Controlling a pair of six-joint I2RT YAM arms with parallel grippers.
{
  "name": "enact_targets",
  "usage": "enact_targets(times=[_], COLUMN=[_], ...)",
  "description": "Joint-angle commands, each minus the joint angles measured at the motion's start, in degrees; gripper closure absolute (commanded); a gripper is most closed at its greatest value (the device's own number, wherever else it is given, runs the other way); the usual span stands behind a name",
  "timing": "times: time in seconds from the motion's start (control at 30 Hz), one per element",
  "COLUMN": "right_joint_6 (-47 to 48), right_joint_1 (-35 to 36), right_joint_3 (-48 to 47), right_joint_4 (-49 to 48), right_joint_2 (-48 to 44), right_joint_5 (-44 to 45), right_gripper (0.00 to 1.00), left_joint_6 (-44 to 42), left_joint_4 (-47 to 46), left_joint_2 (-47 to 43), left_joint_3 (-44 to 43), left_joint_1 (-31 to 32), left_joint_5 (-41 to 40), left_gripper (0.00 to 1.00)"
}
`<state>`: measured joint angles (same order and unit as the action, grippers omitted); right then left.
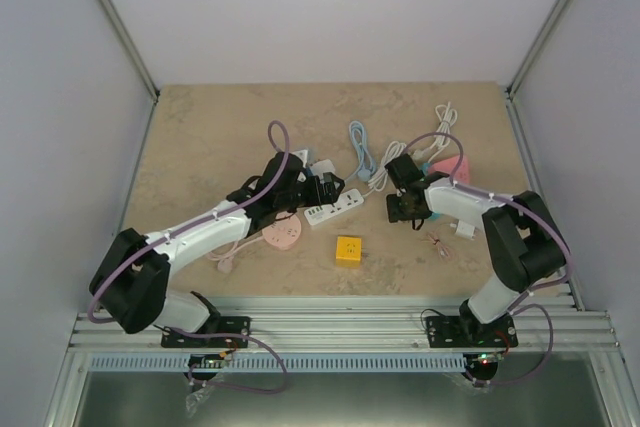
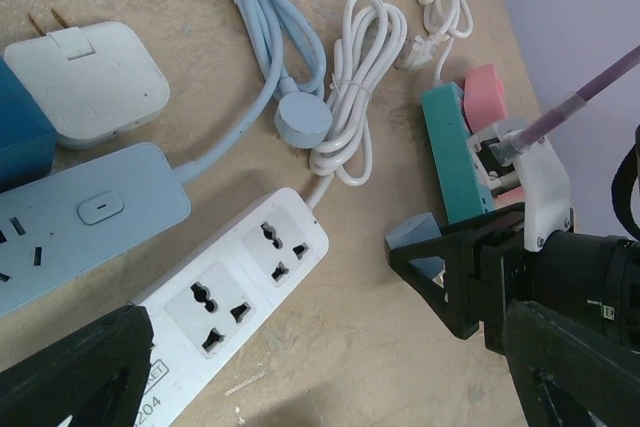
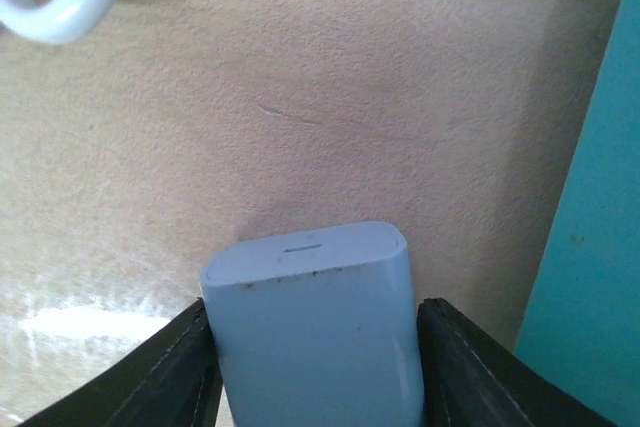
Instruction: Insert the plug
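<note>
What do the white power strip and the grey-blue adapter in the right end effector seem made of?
White power strip: likely hard plastic, with a smooth moulded shell and faint sheen. Grey-blue adapter: probably plastic too, matte, with rounded edges and small dark specks.

The top view looks down over the whole table (image 1: 200,137) from its near edge; wrist views sit close, the left sharing the power strip (image 2: 235,307).
</note>
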<state>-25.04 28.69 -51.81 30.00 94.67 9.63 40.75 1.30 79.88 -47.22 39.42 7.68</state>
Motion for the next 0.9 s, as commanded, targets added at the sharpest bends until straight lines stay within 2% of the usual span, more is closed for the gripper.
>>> enact_targets(times=[0.0, 0.13, 0.33, 0.6, 0.87], right_joint_6=[0.0, -1.6, -7.9, -23.8, -39.3], right_joint_1=[-0.3, -0.2, -0.2, 0.1, 1.6], right_joint_3=[0.5, 1.5, 4.0, 6.1, 8.6], right_joint_4=[-1.0, -2.4, -8.2, -15.9, -24.2], right_joint_2=[-1.5, -3.1, -12.4, -24.0, -28.1], right_joint_5=[-0.6, 0.5, -1.5, -12.1, -19.4], right_gripper=[0.52, 0.59, 0.57, 0.58, 0.6], left_joint_6=[0.4, 0.8, 2.3, 2.6, 1.5], left_joint_4=[-1.1, -2.5, -7.1, -15.1, -23.6], left_joint_2=[-0.1, -1.6, -4.4, -8.9, -10.5], left_joint_3=[-0.2, 0.9, 3.9, 9.2, 12.4], left_joint_1=[-0.3, -0.3, -0.3, -0.3, 1.1], left_joint_5=[-0.1, -1.5, -1.2, -2.6, -2.9], left_gripper=[0.02, 0.02, 0.02, 0.01, 0.01])
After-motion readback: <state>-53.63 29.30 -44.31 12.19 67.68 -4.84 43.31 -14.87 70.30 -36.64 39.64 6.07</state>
